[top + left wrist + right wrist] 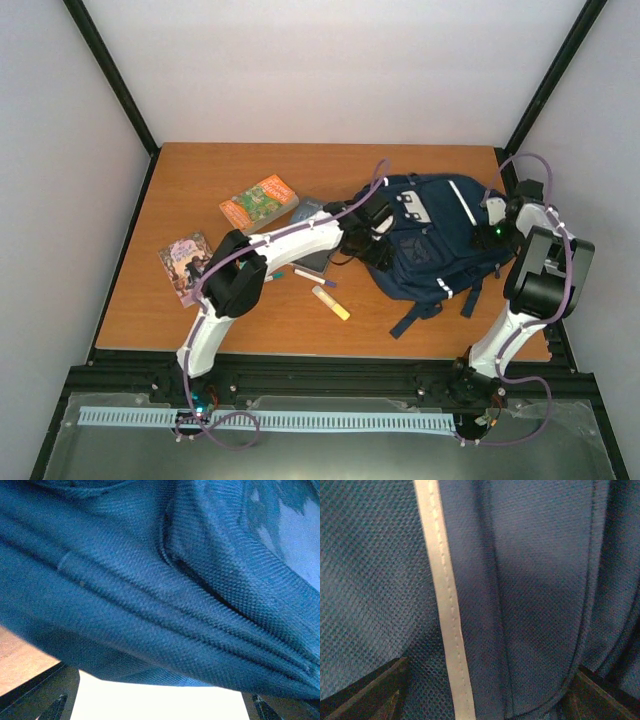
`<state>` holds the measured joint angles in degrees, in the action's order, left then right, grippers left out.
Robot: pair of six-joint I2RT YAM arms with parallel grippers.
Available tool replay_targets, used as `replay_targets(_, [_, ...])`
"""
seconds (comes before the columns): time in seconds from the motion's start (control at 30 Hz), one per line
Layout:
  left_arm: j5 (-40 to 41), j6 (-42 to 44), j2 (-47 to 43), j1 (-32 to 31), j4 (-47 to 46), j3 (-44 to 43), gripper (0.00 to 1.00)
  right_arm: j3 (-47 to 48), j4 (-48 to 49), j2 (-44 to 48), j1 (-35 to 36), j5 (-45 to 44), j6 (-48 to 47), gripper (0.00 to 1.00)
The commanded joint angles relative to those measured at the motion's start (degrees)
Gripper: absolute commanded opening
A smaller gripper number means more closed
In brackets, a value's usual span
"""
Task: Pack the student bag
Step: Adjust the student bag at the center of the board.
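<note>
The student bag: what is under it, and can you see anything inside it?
The student bag lies on the wooden table, its dark straps sticking out at the near edge. Its fabric hides anything beneath or inside; no view shows an open pocket.

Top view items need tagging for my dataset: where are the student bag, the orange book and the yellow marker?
student bag (pixel 428 262): top view, navy front panel.
orange book (pixel 259 203): top view, middle of cover.
yellow marker (pixel 331 302): top view, middle of barrel.
</note>
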<state>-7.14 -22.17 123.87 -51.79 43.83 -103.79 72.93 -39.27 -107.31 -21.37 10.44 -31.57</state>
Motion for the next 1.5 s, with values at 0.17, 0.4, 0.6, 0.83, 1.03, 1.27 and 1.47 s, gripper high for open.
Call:
replay_targets(0.17, [9.0, -3.8, 12.8, 8.7, 2.9, -23.3, 0.91, -13.6, -15.0, 5.1, 0.2, 3.3, -5.2, 0.79])
replay_targets(0.4, [10.5, -3.6, 13.2, 11.3, 8.2, -29.5, 0.91, -10.4, -25.6, 13.8, 0.2, 12.0, -6.3, 0.80])
replay_targets(0.6, [7.3, -8.4, -3.8, 11.2, 0.0, -6.1, 0.91, 0.3, -29.4, 17.8, 0.2, 13.4, -6.3, 0.84])
replay_targets(0.83, [3.2, -9.4, -14.8, 8.1, -6.3, 11.1, 0.87, 10.5, -26.4, 9.7, 0.0, 9.7, -6.5, 0.85])
replay_targets(1.03, [1.1, -9.2, -16.8, 3.4, -9.5, 18.5, 0.86, 20.5, -17.8, -0.9, -0.7, 11.6, -7.7, 0.99])
replay_targets(1.27, [-4.7, -9.6, -13.3, -0.2, -12.1, 18.3, 0.89, 38.6, -14.5, -17.2, -0.8, 11.2, -5.6, 1.00])
replay_targets(1.47, [-5.1, -12.6, -6.1, -0.6, -13.4, 13.6, 0.91, 54.1, -20.8, -30.6, -0.9, 12.4, -8.0, 1.00])
